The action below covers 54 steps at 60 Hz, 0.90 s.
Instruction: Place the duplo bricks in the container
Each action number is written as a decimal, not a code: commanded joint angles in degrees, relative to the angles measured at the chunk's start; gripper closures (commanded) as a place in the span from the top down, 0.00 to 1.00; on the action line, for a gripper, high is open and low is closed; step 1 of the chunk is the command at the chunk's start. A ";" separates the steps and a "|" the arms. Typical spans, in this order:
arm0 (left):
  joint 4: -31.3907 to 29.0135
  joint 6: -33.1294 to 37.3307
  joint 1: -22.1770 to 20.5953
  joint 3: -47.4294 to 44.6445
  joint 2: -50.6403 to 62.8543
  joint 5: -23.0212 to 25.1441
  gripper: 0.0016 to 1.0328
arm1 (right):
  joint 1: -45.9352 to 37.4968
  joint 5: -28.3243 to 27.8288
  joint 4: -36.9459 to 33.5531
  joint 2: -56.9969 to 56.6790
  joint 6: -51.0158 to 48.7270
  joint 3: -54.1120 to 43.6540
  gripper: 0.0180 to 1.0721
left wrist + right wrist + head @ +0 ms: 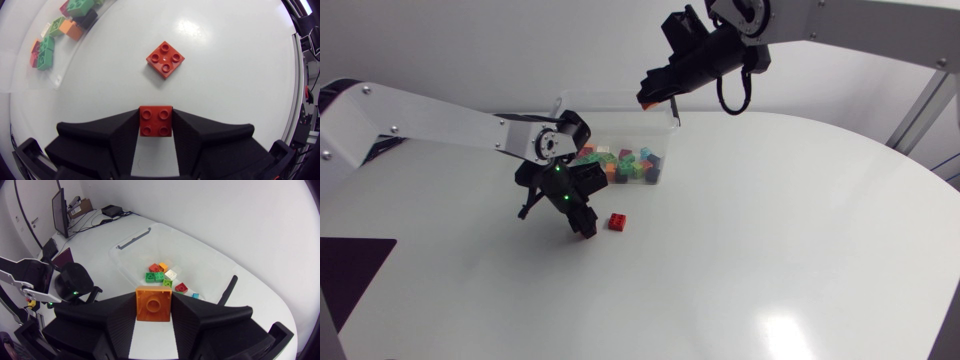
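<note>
In the left wrist view my left gripper (155, 119) is shut on a red duplo brick (155, 121), one finger on each side, low over the table. A second red brick (165, 59) lies loose just ahead of it, seen beside the gripper (584, 226) in the head view as the loose red brick (617, 222). The clear container (620, 100) stands behind, holding several coloured bricks (625, 165). My right gripper (652, 97) hangs above the container's far right corner, shut on an orange brick (153, 304). The container (200, 247) lies under it.
My left arm (430, 125) comes in from the left and shows beside the container in the right wrist view as a black wrist (75, 282). A dark patch (350, 270) marks the table's front left. White tabletop (770, 230) spreads to the right.
</note>
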 commanded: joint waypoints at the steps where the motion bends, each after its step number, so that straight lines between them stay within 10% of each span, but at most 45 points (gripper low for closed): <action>1: -1.33 0.13 -0.11 1.59 -3.87 -0.19 0.24 | -0.27 -0.44 1.31 3.05 1.38 2.37 0.39; 39: -3.17 0.05 1.38 2.29 -13.97 0.07 0.24 | -1.32 -0.70 3.85 18.43 2.17 18.71 0.40; 48: -2.73 0.05 2.44 3.34 -15.91 1.83 0.24 | -1.41 0.00 0.43 23.00 2.00 25.57 0.87; 54: -1.50 -0.13 3.67 3.87 -17.23 4.38 0.24 | -1.32 0.18 -0.98 23.18 1.56 26.71 0.94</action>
